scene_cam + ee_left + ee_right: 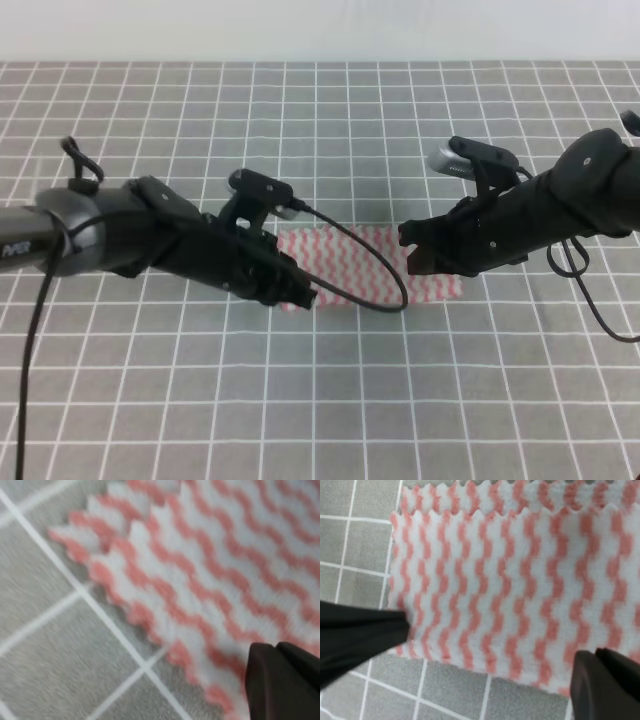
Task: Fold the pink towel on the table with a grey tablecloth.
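The pink towel [365, 262] lies flat in the middle of the table with a grey tablecloth [320, 400]. It looks folded: in the right wrist view a zigzag edge of the towel [520, 570] rests on a second layer. My left gripper [300, 292] hangs low over the towel's front left corner [200, 580]. Only one of its fingers [282, 682] shows, far off centre, with nothing held. My right gripper [415, 258] is open above the towel's right end, and its fingertips [365, 632] straddle the cloth's near edge without pinching it.
Both black arms reach in from the sides and stay apart at opposite ends of the towel. A cable [375, 270] from the left wrist camera loops across the cloth. Grid-lined grey cloth runs to every edge of the view except the top.
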`<state>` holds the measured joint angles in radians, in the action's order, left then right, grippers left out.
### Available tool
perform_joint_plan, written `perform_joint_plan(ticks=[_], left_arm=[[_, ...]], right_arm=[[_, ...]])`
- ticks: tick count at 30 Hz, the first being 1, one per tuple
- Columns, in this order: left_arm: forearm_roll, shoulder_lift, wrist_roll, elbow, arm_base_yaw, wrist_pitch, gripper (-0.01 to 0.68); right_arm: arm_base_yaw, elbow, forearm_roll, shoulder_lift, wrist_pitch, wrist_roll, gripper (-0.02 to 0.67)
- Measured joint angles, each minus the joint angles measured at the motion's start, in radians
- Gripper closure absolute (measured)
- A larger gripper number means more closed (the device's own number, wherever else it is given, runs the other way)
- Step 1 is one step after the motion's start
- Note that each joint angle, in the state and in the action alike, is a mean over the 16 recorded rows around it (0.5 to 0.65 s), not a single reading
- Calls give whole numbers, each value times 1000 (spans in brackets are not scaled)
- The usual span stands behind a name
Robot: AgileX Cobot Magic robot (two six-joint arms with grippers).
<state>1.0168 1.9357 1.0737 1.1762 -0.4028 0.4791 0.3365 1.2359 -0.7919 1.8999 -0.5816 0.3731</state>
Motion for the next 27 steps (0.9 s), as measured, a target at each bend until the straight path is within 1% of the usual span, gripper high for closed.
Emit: perform_joint_plan(ticks=[4, 14, 18, 27], left_arm=[[43, -12, 17, 6, -1, 6, 674], [244, 5, 143, 12, -18, 44, 674], [298, 32, 188, 16, -26, 56, 674], [316, 80, 207, 29, -26, 78, 675]], right_arm=[[0, 0, -5, 0, -7, 0, 665], [0, 0, -26, 0, -23, 0, 665], [0, 0, -31, 0, -24, 0, 665], [0, 0, -32, 0, -24, 2, 665]])
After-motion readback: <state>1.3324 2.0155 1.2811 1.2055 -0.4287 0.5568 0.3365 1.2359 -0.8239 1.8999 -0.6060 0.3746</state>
